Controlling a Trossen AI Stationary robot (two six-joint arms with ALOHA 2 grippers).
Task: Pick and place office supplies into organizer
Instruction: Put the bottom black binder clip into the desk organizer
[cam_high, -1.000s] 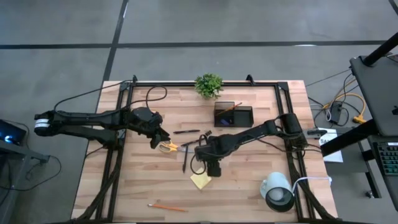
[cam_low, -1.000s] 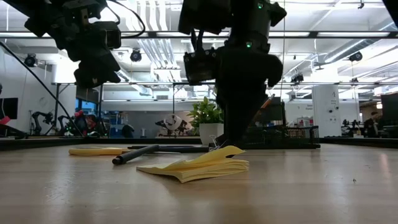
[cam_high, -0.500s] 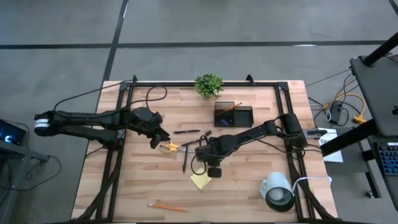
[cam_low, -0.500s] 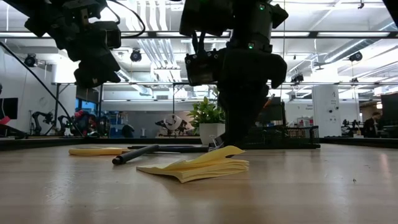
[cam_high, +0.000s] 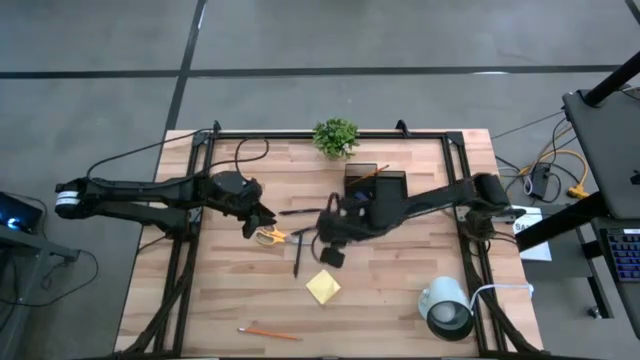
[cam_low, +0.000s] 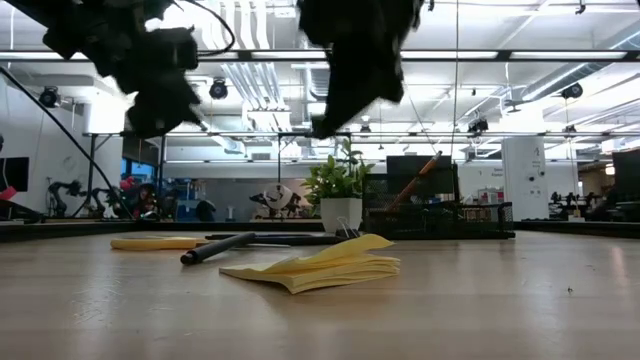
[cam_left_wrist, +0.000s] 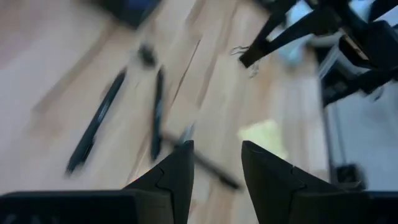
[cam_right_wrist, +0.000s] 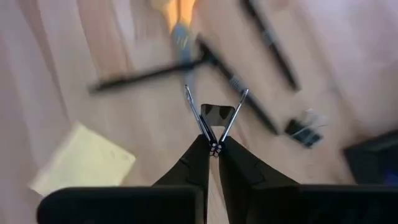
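My right gripper (cam_right_wrist: 212, 151) hangs over the table's middle (cam_high: 333, 252), shut on a small black binder clip (cam_right_wrist: 217, 114). My left gripper (cam_left_wrist: 214, 158) stands open in the air over the yellow-handled scissors (cam_high: 269, 236), touching nothing. The yellow sticky-note pad (cam_high: 322, 287) lies flat nearer the front, its top sheets curled up (cam_low: 325, 265). Dark pens (cam_high: 298, 211) (cam_high: 297, 260) lie around the scissors. A second clip (cam_right_wrist: 305, 130) rests on the wood. The black mesh organizer (cam_high: 376, 184) stands at the back with an orange pencil leaning in it. My right gripper pinches the mouth end of the clip, where its two wire handles (cam_right_wrist: 211, 142) hinge, between its fingertips. The fingers come from above, slanting down. The clip hangs past the fingertips, the free ends of its handles farthest from them, clear of the table.
A small green plant (cam_high: 335, 136) stands at the far edge beside the organizer. A white cup (cam_high: 442, 295) and a black tape roll (cam_high: 450, 318) sit at the front right. An orange pencil (cam_high: 268, 332) lies near the front edge.
My right gripper has risen from the table beside the sticky-note pad, gone a little toward the far edge and rolled its wrist. The pad has stayed where it was.
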